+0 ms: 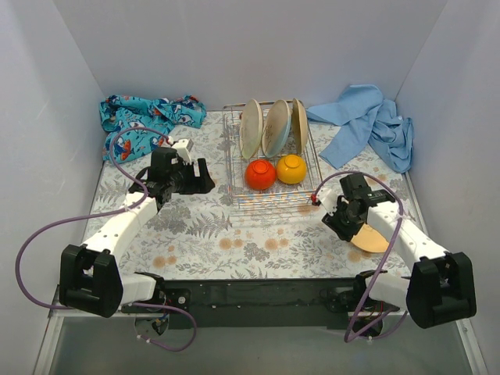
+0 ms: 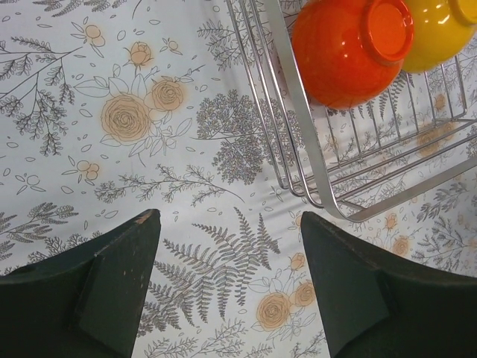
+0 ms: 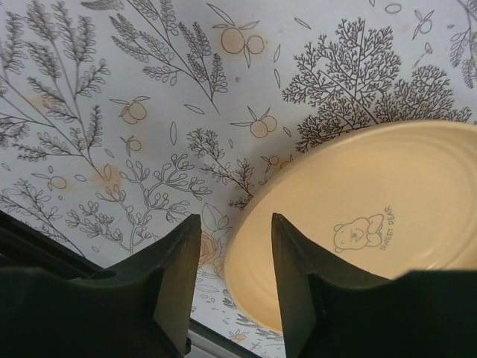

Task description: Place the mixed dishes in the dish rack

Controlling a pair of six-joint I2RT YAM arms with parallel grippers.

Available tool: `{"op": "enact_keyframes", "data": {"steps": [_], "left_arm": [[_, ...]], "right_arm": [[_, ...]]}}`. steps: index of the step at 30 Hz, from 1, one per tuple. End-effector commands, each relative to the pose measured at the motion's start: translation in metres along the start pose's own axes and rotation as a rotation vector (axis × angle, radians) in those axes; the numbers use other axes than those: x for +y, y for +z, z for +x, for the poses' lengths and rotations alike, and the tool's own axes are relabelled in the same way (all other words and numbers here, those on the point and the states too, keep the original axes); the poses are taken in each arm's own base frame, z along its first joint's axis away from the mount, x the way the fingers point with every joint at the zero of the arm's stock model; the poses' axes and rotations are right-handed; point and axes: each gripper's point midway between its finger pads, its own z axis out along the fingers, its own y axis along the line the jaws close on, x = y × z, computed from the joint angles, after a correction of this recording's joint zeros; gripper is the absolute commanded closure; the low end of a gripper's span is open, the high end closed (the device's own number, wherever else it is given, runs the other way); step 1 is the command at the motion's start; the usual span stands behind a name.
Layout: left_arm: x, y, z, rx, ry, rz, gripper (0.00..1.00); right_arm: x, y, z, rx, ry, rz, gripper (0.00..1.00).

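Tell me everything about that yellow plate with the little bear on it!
The oval, pale yellow-orange plate looks smooth, like ceramic, with a small bear drawing and lettering printed inside. It rests on the flowery tablecloth near the table's front right. The right gripper straddles its rim, jaws apart; contact is unclear.

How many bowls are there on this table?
2. The red-orange bowl sits upside down in the dish rack, near its front. The yellow bowl sits right beside it, also upside down. I see no others, though some could be hidden.
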Motion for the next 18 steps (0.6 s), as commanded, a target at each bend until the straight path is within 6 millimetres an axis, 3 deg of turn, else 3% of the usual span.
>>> {"op": "enact_keyframes", "data": {"steps": [1, 5, 11, 14, 18], "left_arm": [[-0.004, -0.008, -0.024, -0.053, 0.021, 0.008, 0.24], [-0.004, -0.007, -0.027, -0.052, 0.021, 0.011, 0.24], [-0.003, -0.009, -0.032, -0.063, 0.034, 0.007, 0.24], [-0.003, -0.01, -0.033, -0.069, 0.04, 0.009, 0.24], [-0.001, -0.008, -0.033, -0.077, 0.039, 0.005, 0.24]], "right_arm": [[-0.013, 0.016, 0.012, 0.08, 0.071, 0.06, 0.51], [-0.015, 0.022, 0.019, 0.129, 0.095, 0.06, 0.55], [-0.019, 0.02, 0.024, 0.162, 0.118, 0.091, 0.98], [-0.034, 0.002, 0.021, 0.146, 0.125, 0.189, 0.99], [-0.078, -0.052, -0.002, 0.074, 0.125, 0.435, 0.99]]}}
